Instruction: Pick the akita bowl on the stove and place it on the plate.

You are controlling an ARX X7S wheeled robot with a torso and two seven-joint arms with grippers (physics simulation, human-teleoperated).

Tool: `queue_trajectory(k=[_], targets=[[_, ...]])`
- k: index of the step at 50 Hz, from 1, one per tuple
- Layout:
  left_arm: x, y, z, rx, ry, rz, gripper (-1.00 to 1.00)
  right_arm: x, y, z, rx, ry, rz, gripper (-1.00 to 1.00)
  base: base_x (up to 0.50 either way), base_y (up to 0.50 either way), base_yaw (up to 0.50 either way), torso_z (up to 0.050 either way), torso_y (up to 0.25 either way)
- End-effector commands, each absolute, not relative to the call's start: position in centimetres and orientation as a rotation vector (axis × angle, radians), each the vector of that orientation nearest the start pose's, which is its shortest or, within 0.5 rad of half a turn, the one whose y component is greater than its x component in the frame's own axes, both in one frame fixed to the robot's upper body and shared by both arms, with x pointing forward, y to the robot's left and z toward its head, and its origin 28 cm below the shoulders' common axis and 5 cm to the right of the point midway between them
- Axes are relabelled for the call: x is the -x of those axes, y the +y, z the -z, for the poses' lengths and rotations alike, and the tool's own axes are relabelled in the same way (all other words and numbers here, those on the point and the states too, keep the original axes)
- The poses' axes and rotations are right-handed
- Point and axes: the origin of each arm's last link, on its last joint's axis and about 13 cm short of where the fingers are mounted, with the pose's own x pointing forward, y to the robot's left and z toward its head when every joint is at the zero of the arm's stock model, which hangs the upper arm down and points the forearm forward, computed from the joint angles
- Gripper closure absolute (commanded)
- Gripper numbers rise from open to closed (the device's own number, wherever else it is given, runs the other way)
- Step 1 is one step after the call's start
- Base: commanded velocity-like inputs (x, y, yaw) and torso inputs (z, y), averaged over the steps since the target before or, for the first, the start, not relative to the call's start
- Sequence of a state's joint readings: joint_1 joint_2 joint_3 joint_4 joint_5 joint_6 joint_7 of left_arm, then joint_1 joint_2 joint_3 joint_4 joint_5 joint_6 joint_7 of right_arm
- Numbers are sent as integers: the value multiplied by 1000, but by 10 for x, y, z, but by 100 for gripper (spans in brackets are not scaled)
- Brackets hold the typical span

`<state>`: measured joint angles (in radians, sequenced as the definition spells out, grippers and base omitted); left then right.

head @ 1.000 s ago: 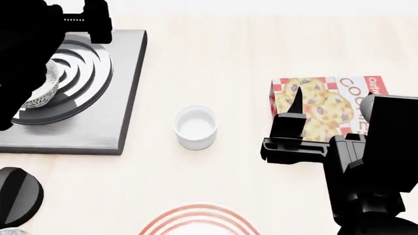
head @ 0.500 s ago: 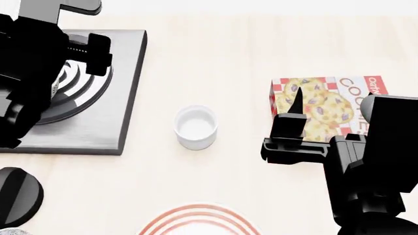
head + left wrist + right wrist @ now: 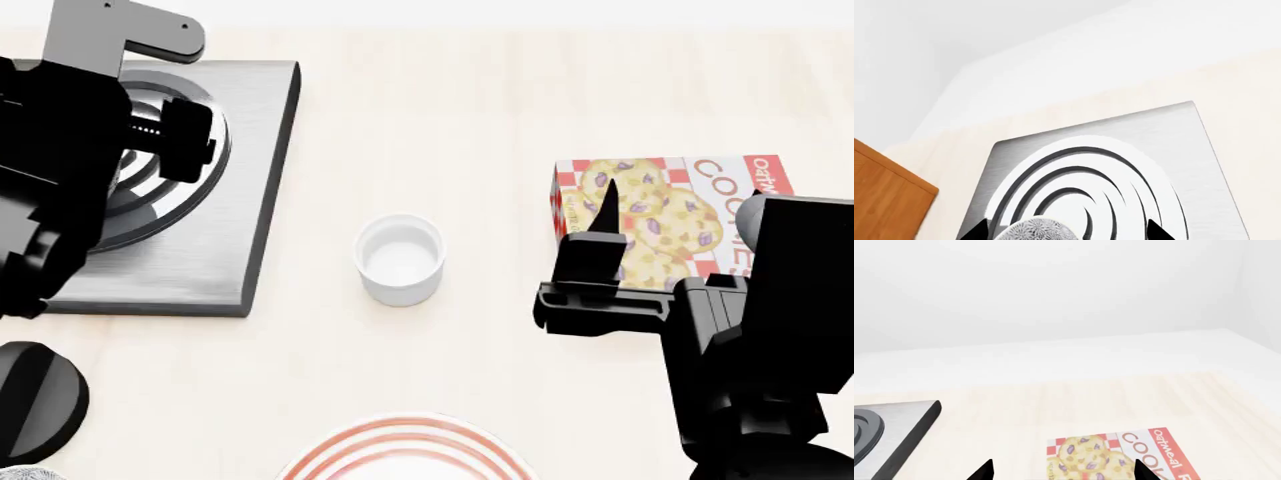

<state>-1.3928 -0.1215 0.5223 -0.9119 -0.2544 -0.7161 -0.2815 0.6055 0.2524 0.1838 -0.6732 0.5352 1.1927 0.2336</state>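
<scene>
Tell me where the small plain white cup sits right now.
In the head view the white cup stands on the bare table near the middle, between the stove to the robot's left and the cookie box to its right, with the plate nearer the robot.

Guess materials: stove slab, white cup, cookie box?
Stove: looks like brushed metal, with a grey streaked sheen and glossy black-and-white burner rings. White cup: probably glazed ceramic, plain white and smooth with a thick rim; plastic is possible. Cookie box: printed cardboard, flat with colour graphics and lettering.
</scene>
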Motion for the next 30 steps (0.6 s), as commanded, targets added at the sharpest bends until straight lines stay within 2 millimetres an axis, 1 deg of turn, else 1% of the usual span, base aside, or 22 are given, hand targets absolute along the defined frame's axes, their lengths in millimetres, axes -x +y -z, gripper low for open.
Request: queue_trajectory(k=[1, 6, 30], targets=[[-419, 220, -241, -353, 263, -257, -100, -245, -140, -218, -67, -95, 14, -100, 0, 0, 0, 0, 0], [-418, 221, -237, -354, 279, -271, -100, -245, -140, -218, -67, -95, 14, -100, 0, 0, 0, 0, 0], [-416, 225, -226, -371, 316, -295, -100, -245, -141, -217, -67, -95, 15, -100, 0, 0, 0, 0, 0]])
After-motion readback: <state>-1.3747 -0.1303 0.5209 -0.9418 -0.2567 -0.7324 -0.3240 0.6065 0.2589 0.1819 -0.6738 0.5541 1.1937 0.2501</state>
